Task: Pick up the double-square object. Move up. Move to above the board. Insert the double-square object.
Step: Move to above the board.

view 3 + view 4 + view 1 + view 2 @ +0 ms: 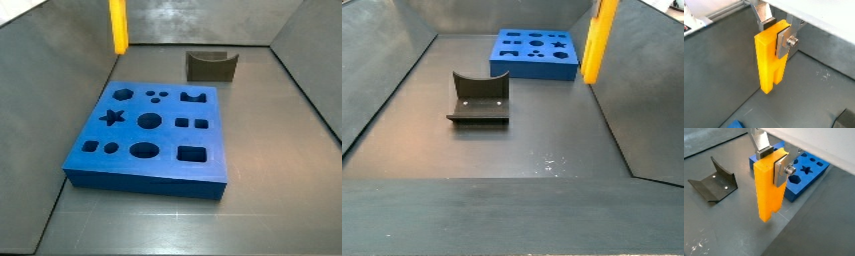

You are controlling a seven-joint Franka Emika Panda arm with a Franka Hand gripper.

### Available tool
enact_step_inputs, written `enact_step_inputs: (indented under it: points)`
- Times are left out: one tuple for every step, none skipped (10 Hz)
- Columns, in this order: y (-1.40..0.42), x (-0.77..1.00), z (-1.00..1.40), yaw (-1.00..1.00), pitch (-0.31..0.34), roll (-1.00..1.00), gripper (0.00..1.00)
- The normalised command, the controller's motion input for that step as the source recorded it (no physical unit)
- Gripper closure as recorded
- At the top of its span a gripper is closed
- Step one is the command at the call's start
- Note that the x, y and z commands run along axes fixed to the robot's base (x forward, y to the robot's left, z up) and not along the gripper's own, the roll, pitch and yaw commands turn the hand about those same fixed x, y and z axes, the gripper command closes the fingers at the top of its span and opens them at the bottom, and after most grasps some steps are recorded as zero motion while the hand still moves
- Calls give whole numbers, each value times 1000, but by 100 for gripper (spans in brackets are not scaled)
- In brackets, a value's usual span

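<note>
end effector (pixel 778 164): closed on the upper end of the double-square object (pixel 769 188), both wrist views
double-square object: hangs upright, prongs down, clear of the tabletop (pixel 529 150)
board (pixel 150 135): flat on tabletop, beside the piece
fixture (pixel 477 100): near board

Gripper (pixel 776 34), as seen in both wrist views (pixel 773 160): two flat silver metal finger plates descending from a pale grey-white housing at the frame edge. Each finger (pixel 765 14) is a thin, brushed-looking strip carrying a dark pad at its tip. The nearer fingertip plate (pixel 785 169) is rectangular with squared corners and bears a small round silver screw head (pixel 791 42) on its outer face. No cables or markings are visible. Neither side view shows more than a bit of the gripper.
</note>
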Motion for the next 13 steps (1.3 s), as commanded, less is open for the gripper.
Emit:
enact_step_inputs:
  points:
    - [133,-53,1000,12,95,43,100]
    - [111,-41,1000,7,83,35,100]
    - [102,-35,1000,5,80,32,100]
    - [84,-24,1000,1,74,30,100]
    - [76,-20,1000,-1,71,29,100]
    - [54,-14,868,-3,71,28,100]
    - [42,-10,752,-4,70,28,100]
    - [33,-3,599,-4,68,30,100]
    - [29,-3,521,-5,69,31,100]
    - [20,-2,365,-6,68,34,100]
    - [13,-2,249,-7,68,37,100]
    - [-1000,422,128,36,37,152,100]
    - [-1000,425,108,47,42,159,100]
